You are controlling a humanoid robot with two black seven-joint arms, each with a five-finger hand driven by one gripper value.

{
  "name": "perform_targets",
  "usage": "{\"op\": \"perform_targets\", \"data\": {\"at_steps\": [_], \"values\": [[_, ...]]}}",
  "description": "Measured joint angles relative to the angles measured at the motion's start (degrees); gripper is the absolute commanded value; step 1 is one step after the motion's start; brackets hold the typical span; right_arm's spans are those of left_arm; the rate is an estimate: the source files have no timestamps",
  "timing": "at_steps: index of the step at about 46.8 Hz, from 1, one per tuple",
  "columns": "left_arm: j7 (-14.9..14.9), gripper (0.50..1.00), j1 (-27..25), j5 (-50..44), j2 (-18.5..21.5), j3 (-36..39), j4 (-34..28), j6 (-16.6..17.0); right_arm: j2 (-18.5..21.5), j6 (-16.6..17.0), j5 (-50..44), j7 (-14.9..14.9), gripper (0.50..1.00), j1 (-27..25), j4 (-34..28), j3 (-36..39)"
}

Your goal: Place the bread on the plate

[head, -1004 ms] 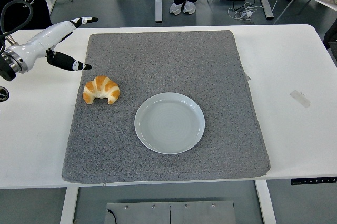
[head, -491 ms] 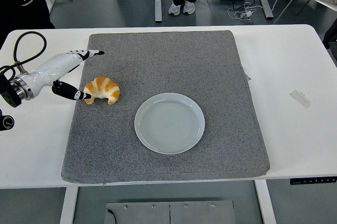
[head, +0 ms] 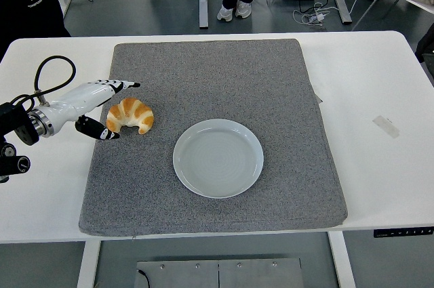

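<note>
Bread (head: 131,116), a croissant, lay on the grey mat (head: 271,85) left of the empty plate (head: 218,158) and apart from it. Just beside its left end, the left hand (head: 91,104) had its fingers (head: 121,85) spread, thumb below, gripping nothing.

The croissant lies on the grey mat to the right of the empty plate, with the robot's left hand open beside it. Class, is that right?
Not quite. The head view shows the croissant to the left of the empty plate, not the right. It does lie on the grey mat, with the left hand open beside it.
</note>
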Motion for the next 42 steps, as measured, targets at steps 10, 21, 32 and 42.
{"op": "perform_targets", "data": {"at_steps": [10,21,32,42], "values": [[-0.07,0.983,1.31,-0.05,-2.05,-0.17,2.24,-0.01,0.00,0.00,0.00,0.00,1.000,0.01,0.00,0.00],[-0.16,0.983,3.21,-0.04,-5.39,-0.26,5.59,-0.02,0.00,0.00,0.00,0.01,1.000,0.01,-0.01,0.00],[-0.18,0.983,3.36,-0.03,-5.80,-1.90,6.41,-0.02,0.00,0.00,0.00,0.01,1.000,0.01,0.01,0.00],[-0.19,0.983,3.51,-0.02,-6.77,-2.87,9.45,-0.02,0.00,0.00,0.00,0.01,1.000,0.01,0.01,0.00]]}}
